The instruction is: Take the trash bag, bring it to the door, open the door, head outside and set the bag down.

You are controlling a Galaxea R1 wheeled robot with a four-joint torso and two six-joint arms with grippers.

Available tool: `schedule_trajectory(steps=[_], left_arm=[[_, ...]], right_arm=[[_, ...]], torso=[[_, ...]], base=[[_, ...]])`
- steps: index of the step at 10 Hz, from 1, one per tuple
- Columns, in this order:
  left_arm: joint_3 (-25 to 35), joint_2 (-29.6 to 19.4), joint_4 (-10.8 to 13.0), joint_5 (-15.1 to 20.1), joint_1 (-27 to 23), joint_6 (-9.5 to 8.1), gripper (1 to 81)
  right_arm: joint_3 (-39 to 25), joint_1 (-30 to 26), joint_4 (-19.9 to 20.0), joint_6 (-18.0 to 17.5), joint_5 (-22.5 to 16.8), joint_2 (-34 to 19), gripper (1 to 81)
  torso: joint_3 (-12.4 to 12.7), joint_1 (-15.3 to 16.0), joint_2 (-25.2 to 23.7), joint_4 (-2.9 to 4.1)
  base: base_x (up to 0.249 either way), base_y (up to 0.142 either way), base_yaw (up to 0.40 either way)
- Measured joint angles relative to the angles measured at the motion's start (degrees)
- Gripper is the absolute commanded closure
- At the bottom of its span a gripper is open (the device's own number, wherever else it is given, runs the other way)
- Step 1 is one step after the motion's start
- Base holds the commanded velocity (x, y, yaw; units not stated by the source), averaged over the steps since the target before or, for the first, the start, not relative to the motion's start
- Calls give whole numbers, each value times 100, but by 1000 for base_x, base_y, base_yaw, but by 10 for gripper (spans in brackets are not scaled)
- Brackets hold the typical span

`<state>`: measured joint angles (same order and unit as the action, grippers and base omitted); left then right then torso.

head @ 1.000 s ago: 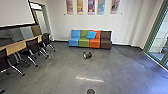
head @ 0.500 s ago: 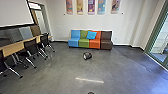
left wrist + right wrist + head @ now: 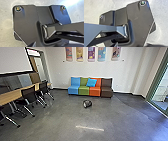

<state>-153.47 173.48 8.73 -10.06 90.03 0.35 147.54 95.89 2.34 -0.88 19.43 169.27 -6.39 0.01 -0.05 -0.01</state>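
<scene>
1. The dark bundle (image 3: 87, 104), which I took for the trash bag, lay on the floor (image 3: 60, 122) almost straight ahead of the robot, if anything a touch to its right.
2. It was well out in front, farther off than the streak of light (image 3: 90, 128) and on the near side of the colored sofa (image 3: 95, 91), apart from it.
3. Its long axis seemed to run more across the robot's path than along it, with a pale end turned toward the robot's left and a little toward the robot. That was a reading of a small shape, so I would not lean on it.
4. Neither arm had a clear claim. The right looked nearer by very little, and a slight turn of the base could have changed that.
5. How far open the left claw was, I could not tell; the same went for the right claw, but neither had hold of anything.
6. I judged the job to be at the approach, the bag not yet picked up. Closing the gap squarely seemed to matter most.
7. The chairs (image 3: 28, 95) stood off to the left, the green-framed glass (image 3: 160, 89) to the right. Whether that glass held the door in question, I could not say.
</scene>
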Motion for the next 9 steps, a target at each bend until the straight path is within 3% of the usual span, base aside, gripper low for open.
schedule_trajectory(steps=[9], left_arm=[[0, -2, 2, 0, -30, 0, 10]], right_arm=[[238, -5, 0, -2, -1, 162, 10]], torso=[[0, 2, 0, 0]], base=[[167, 0, 0]])
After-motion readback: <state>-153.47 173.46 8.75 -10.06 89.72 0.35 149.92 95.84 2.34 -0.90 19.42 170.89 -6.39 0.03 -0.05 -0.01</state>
